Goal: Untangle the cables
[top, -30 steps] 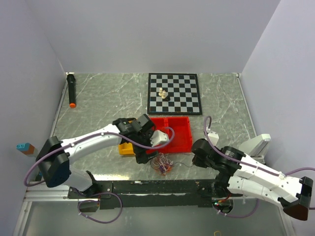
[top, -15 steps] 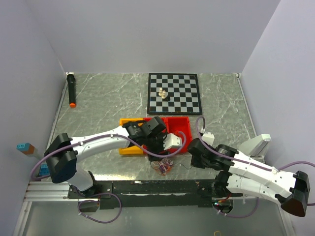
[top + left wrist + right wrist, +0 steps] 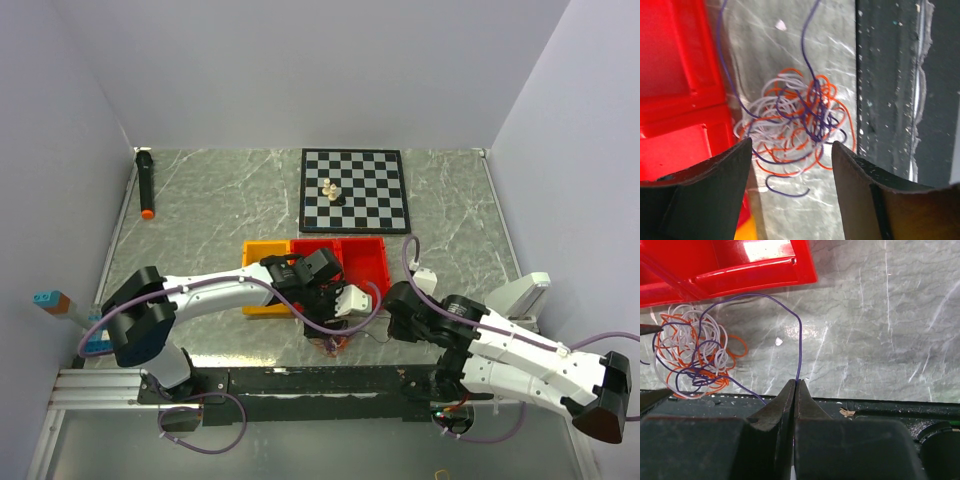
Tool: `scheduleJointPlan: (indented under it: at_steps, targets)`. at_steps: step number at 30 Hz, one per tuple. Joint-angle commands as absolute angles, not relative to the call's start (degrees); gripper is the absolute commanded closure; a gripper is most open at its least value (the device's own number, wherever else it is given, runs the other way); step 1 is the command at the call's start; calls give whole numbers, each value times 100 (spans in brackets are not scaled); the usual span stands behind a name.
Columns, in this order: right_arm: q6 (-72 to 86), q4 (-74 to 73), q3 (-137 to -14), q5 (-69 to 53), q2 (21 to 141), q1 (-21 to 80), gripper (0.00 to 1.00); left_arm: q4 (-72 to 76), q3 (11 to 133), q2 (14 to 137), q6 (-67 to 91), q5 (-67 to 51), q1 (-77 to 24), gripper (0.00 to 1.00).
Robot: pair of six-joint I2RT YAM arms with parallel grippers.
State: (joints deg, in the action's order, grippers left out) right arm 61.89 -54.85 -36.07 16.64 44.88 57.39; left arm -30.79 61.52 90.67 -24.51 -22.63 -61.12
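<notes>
From above, the cables (image 3: 336,343) lay bunched at the bench's near edge, beside the red tray (image 3: 366,264). Left wrist: the left gripper (image 3: 791,150) hung open astride the bunch; it should pinch one loop only. Right wrist: the right gripper (image 3: 795,386) clamped a purple strand (image 3: 799,342), best drawn away slowly.

The top camera looks down from above and behind the arm bases, taking in the whole table (image 3: 220,200). Each wrist camera sits low and close at the table's near edge. Both share the tangled cables (image 3: 792,122) beside the red bin (image 3: 670,65).
</notes>
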Motion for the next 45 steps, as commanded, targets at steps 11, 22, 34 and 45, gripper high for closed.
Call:
scheduleJointPlan:
  at_steps: [11, 22, 34, 45]
  targets:
    - [6091, -5712, -4349, 1836, 4307, 5757, 100, -4006, 6240, 8694, -2724, -2523, -6152, 99]
    - [5652, -6538, -5949, 2759, 3867, 5757, 100, -5826, 5915, 6619, -3260, -2312, -5275, 99]
    - [4939, -5950, -6443, 2119, 3823, 5757, 100, -5142, 5836, 5757, -2628, -1845, -4922, 59]
    - [3868, -4088, -6792, -130, 4340, 5774, 100, -4299, 5960, 5671, -1828, -1661, -4817, 31]
